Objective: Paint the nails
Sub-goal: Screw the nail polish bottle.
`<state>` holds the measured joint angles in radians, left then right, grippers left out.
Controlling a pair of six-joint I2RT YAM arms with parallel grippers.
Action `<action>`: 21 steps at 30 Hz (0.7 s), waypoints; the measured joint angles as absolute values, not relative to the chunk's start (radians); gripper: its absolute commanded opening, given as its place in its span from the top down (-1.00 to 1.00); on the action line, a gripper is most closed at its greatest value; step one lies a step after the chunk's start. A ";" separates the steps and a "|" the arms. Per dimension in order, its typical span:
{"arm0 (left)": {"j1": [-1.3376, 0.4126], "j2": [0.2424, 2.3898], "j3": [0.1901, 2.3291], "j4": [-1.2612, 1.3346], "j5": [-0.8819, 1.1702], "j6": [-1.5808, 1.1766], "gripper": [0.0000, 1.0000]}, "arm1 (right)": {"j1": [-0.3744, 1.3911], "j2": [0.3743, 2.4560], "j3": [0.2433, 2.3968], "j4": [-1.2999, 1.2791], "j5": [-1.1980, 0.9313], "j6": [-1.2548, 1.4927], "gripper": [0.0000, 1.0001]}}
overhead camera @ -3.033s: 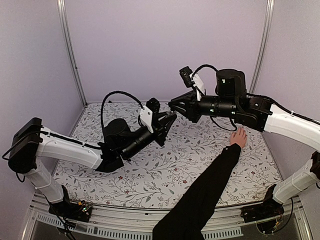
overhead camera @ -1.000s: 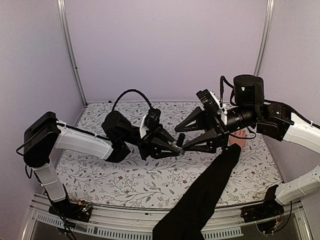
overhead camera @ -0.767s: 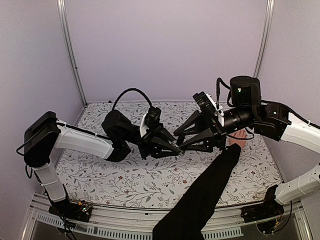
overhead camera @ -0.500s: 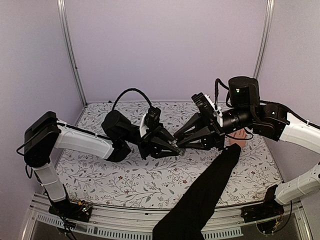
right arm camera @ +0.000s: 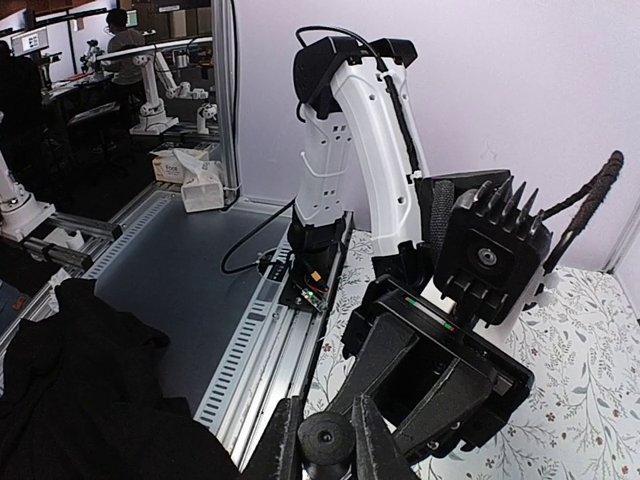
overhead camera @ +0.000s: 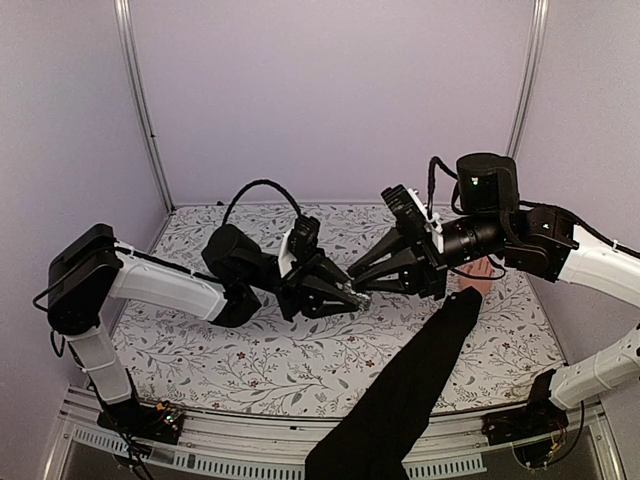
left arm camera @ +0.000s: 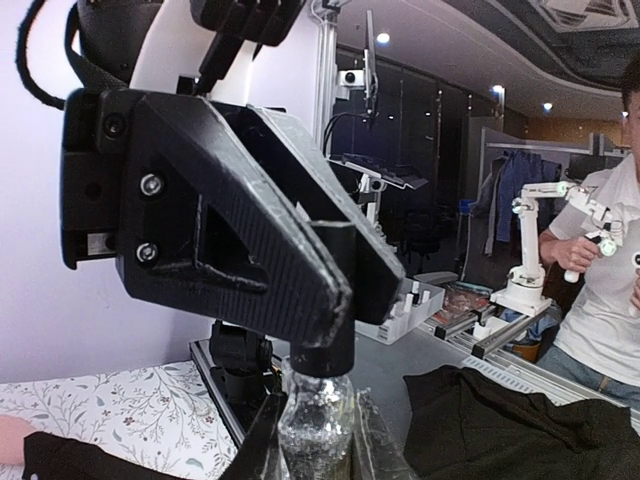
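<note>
My left gripper [overhead camera: 350, 297] is shut on a small clear bottle of glittery polish [left arm camera: 318, 420] and holds it above the table's middle. In the left wrist view its fingers [left arm camera: 262, 445] flank the glass. My right gripper [overhead camera: 357, 284] meets it from the right, and its fingers [right arm camera: 285, 440] are shut on the bottle's black cap [right arm camera: 327, 438]. A bare human hand [overhead camera: 478, 274] with a long black sleeve [overhead camera: 420, 370] rests flat on the table at the right, partly behind my right arm. The nails are too small to make out.
The floral table [overhead camera: 300, 350] is boxed in by purple walls [overhead camera: 330, 100] and metal posts. The sleeve crosses the front right of the table down to its near edge. A sliver of the hand [left arm camera: 10, 440] shows in the left wrist view.
Over three seconds both arms moved together toward the table's front. In the last second my right gripper's wide-open fingers closed onto the bottle's cap. The human hand stayed still.
</note>
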<state>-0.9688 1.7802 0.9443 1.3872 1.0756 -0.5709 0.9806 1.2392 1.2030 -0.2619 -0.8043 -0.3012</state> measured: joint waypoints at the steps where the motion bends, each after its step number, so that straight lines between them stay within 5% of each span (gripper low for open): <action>1: -0.968 1.778 0.938 1.386 1.065 -0.566 1.00 | 0.980 1.239 1.203 -0.262 -0.797 -0.301 0.80; 21: -0.957 1.636 0.818 1.205 0.761 -0.345 1.00 | 0.968 1.258 1.198 -0.194 -0.628 -0.218 0.86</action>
<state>-0.9569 1.6356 0.8185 1.2049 0.7609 -0.3454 0.9680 1.2583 1.1984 -0.1944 -0.6285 -0.2180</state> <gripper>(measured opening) 0.181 0.147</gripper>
